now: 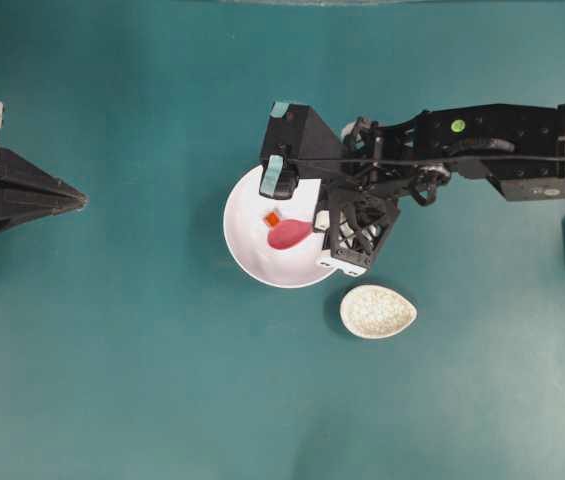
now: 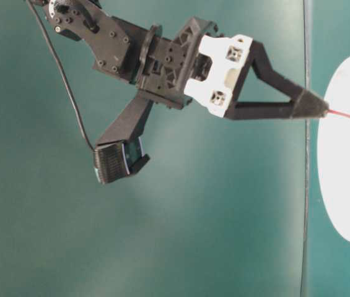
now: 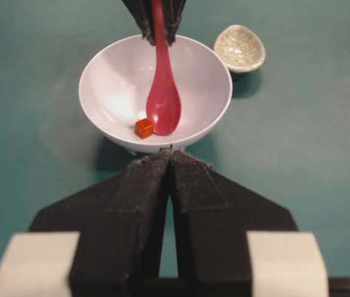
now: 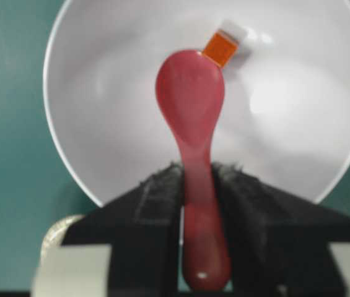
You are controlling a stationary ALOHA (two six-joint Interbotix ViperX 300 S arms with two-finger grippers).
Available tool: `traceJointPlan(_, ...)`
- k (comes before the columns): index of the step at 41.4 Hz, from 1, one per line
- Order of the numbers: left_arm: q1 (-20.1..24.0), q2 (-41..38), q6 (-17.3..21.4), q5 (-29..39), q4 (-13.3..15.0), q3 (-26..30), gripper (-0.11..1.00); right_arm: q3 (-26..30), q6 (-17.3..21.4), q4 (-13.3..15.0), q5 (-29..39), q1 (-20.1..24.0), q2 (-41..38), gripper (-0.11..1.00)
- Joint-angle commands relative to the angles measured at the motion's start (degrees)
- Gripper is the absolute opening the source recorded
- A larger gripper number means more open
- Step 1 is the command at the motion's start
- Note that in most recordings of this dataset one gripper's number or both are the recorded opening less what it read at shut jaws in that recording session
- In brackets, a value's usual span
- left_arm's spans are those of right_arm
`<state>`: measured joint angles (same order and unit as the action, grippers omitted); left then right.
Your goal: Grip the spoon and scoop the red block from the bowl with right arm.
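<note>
The white bowl sits mid-table. My right gripper is shut on the handle of the magenta spoon, reaching over the bowl's right rim. The spoon's scoop rests low inside the bowl. Its tip touches the small red block on the bowl's floor. The block lies beside the scoop, not in it. My left gripper is shut and empty at the far left, pointing toward the bowl.
A speckled off-white egg-shaped dish lies on the teal table just right of and below the bowl. The right arm stretches in from the right edge, its wrist camera hanging over the bowl's upper rim.
</note>
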<state>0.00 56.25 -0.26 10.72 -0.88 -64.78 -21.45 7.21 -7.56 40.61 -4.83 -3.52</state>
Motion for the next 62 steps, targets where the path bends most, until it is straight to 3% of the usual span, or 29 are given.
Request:
traceJointPlan(1,0.09,-0.09,-0.09,-0.62,0.00,1.23,0.00,1.14,0.97,0.26,2.37,-0.18,1.05,0.24)
traceJointPlan(22,0.09,0.09,-0.09,-0.53,0.00,1.23,0.00,0.26,1.76,0.97,4.13,-0.35,2.46,0.24)
traceJointPlan(35,0.09,0.09,-0.18,-0.53,0.00,1.23,0.00,0.26,1.93,1.14,-1.67,-0.62,2.37,0.24)
traceJointPlan(62,0.09,0.09,-0.09,-0.53,0.00,1.23,0.00,0.18,2.37,1.58,-7.03,-2.20,2.37,0.24)
